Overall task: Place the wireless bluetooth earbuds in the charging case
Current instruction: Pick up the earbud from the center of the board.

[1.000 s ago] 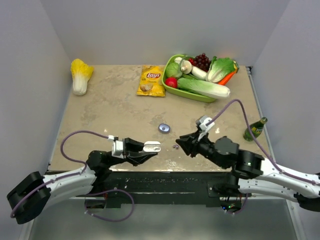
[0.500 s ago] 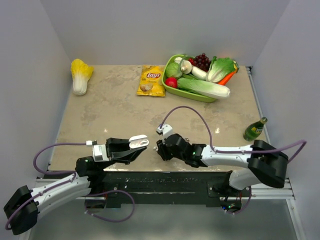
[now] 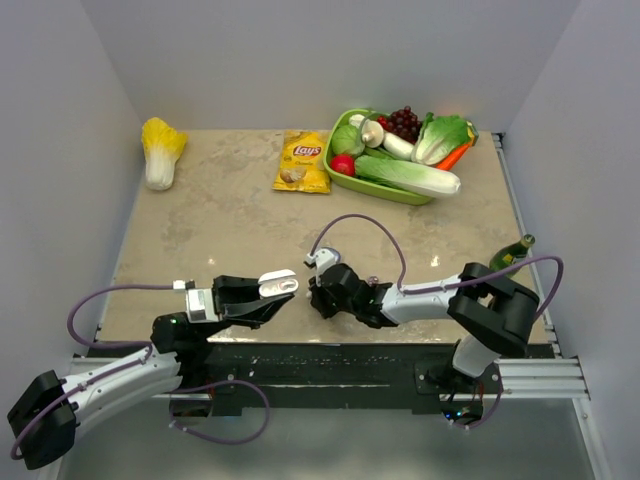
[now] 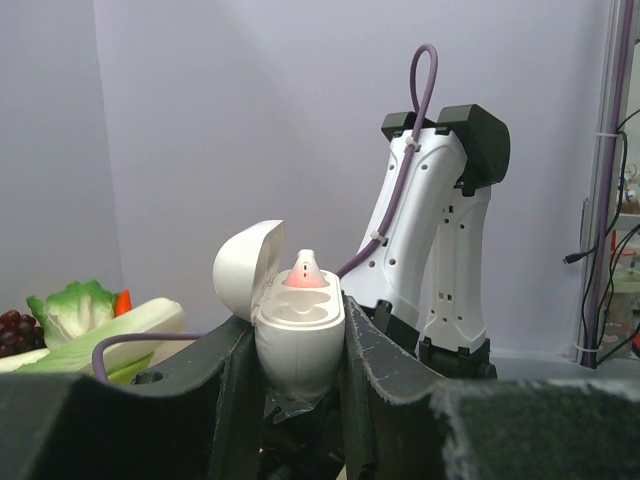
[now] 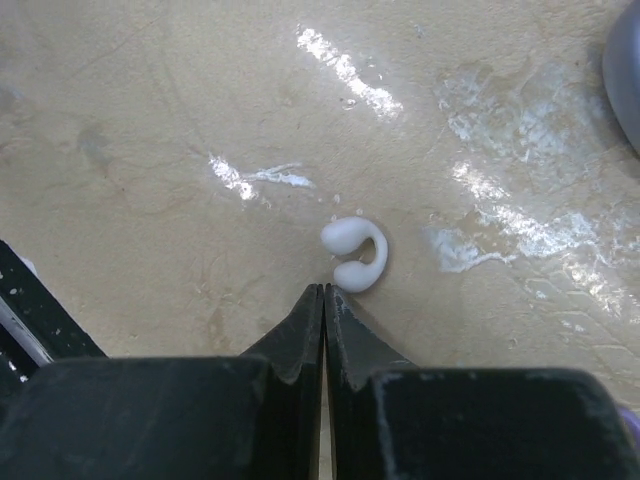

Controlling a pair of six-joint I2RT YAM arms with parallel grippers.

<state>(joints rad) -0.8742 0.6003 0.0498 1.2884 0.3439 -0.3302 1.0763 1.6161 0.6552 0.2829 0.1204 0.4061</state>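
Shows white C-shaped earbud (image 5: 345,238) loose on the table (image 5: 150,120), just at 1 o'clock of the closed, empty right gripper (image 5: 323,290), with charging case (image 4: 297,325) clamped lid-open in the left gripper (image 4: 300,350); looks light, hard, glossy and slip-prone, best pinched across its two bulbs.

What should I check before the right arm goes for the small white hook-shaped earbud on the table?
1. White egg-shaped plastic charging case clamped upright in the left gripper: ok.
2. Case lid open: ok, tipped back to one side.
3. Free slot in the case: cannot tell; a pink glow and a small white tip show inside.
4. White hook-shaped earbud in sight on the beige marble tabletop, just beyond the right gripper: ok.
5. Right jaws open for the grasp: not ok, shut and empty.
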